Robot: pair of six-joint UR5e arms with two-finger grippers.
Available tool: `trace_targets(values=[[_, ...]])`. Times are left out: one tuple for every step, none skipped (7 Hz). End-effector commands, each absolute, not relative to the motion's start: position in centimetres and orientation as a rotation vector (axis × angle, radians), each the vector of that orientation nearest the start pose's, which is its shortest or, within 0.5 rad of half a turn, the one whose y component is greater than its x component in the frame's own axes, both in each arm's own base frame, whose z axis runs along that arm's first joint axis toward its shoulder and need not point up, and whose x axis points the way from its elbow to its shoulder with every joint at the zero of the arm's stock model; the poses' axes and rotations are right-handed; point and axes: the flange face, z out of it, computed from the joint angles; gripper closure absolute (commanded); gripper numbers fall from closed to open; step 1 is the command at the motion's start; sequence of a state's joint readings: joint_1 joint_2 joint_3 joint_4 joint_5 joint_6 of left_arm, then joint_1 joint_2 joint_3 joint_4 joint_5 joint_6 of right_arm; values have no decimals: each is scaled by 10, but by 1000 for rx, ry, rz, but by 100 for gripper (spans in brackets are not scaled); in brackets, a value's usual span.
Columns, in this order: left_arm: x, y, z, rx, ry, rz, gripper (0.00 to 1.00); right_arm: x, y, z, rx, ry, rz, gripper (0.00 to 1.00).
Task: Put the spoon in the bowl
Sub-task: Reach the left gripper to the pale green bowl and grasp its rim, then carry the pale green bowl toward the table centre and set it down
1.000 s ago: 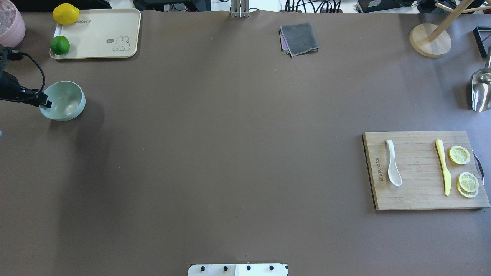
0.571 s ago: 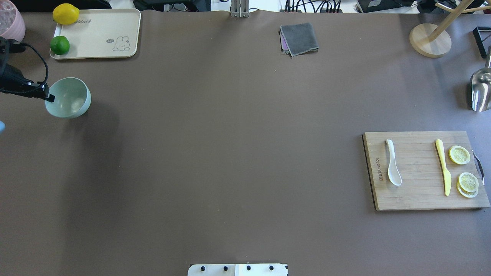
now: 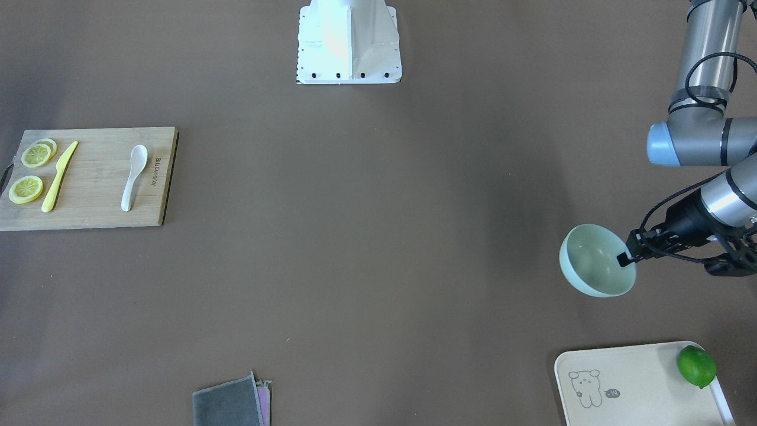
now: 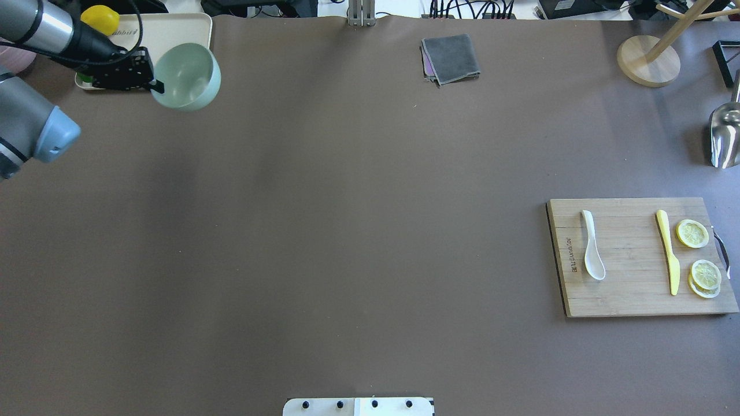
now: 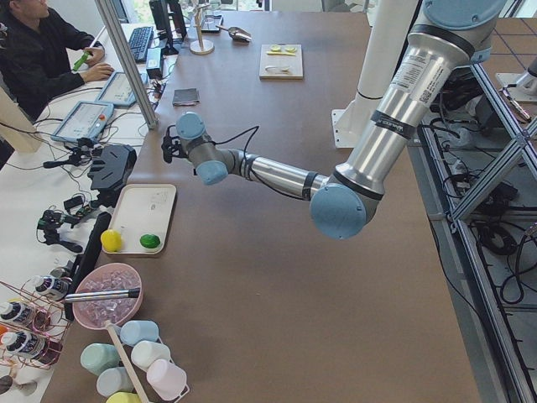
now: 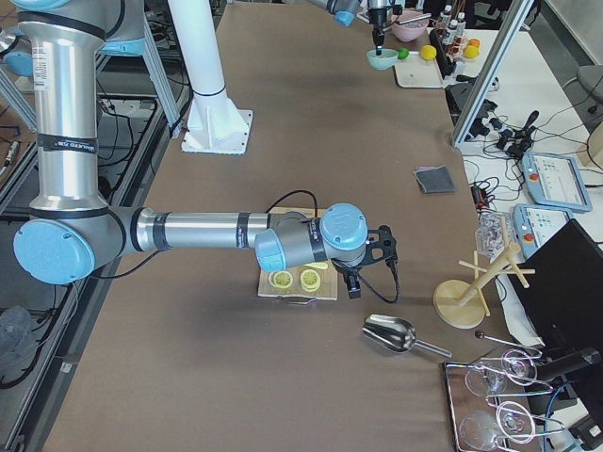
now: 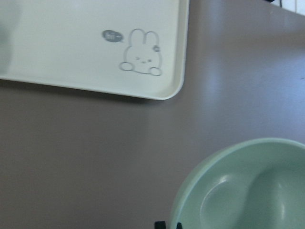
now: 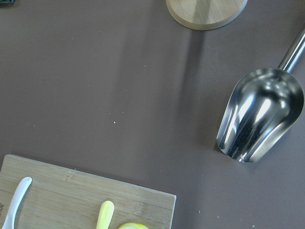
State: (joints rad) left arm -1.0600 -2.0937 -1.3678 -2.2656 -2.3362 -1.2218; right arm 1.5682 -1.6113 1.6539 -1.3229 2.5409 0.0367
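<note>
The pale mint-green bowl [image 4: 191, 72] hangs above the table at the far left, tilted, in front of the cream tray [image 4: 173, 29]. My left gripper [image 4: 157, 88] is shut on the bowl's rim; it also shows in the front view [image 3: 624, 258] with the bowl [image 3: 594, 263] and in the left wrist view [image 7: 167, 224] with the bowl [image 7: 252, 191]. The white spoon [image 4: 592, 248] lies on the wooden cutting board [image 4: 630, 294] at the right, scoop toward me. My right gripper [image 6: 353, 282] shows only in the exterior right view, beside the board; it is open.
A yellow knife [image 4: 668, 251] and lemon slices [image 4: 692, 233] share the board. A steel scoop [image 4: 725, 136] and a wooden stand [image 4: 647, 60] sit at the far right, a grey cloth [image 4: 451, 58] at the back. A lime [image 3: 696, 365] and a lemon [image 4: 99, 16] lie on the tray.
My left gripper has carried the bowl up off the table, away from me and to the right, from the left edge to in front of the tray. The spoon has not moved.
</note>
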Motion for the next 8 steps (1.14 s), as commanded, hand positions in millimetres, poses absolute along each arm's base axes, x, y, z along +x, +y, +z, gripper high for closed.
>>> trace_targets(values=[[413, -579, 258, 119, 1060, -268, 100, 50, -489, 596, 255, -967, -115, 0], [450, -567, 206, 130, 968, -282, 100, 50, -489, 596, 253, -967, -113, 0], [502, -531, 201, 157, 920, -248, 100, 50, -487, 598, 252, -968, -113, 0], [537, -506, 206, 171, 894, -256, 100, 50, -486, 597, 255, -967, -115, 0], [554, -503, 214, 172, 887, -256, 100, 50, -484, 599, 251, -967, -113, 0], [572, -490, 219, 165, 900, -231, 100, 50, -487, 597, 253, -967, -113, 0], [578, -486, 215, 155, 909, -248, 100, 50, -489, 592, 234, -975, -64, 0], [578, -486, 209, 148, 920, -266, 100, 50, -490, 585, 224, -981, -26, 0]])
